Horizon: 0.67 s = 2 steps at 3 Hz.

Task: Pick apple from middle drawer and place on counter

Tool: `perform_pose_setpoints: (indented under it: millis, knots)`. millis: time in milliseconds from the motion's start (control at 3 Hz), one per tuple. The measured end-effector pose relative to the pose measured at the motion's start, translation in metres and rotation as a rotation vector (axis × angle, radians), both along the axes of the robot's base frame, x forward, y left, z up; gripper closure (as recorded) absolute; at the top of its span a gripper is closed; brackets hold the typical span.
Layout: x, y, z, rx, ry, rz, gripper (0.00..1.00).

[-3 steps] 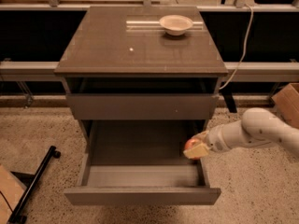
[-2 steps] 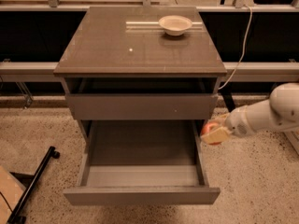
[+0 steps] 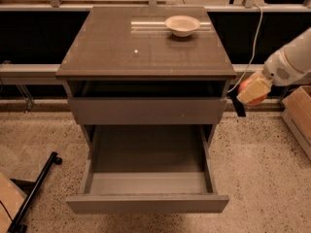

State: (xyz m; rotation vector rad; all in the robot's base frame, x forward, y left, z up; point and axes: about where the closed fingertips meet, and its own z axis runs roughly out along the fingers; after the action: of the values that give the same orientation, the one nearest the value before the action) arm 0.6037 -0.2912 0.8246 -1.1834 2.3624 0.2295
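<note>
The tool (image 3: pixel 254 88) hung in the air just off the bench's (image 3: pixel 112 47) right edge, level with the closed upper drawer front (image 3: pixel 146 111), clenched around the apple (image 3: pixel 245 87). Lower left, the middle drawer (image 3: pixel 146 204) stood pulled open. A white bowl (image 3: pixel 182 25) sat at the bench's back.

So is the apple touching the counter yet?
Apart. Camera view: the pincer holds the apple in midair, right of the counter, with a gap between.
</note>
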Motion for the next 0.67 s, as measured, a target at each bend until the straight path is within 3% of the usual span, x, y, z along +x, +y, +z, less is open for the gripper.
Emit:
perform_pose_setpoints:
  millis: [333,667]
  knots:
    - [0.0141,0.0013,0.0369,-0.067,0.012,0.022,1.0]
    - [0.0143,0.0012,0.0371,-0.067,0.012,0.022,1.0]
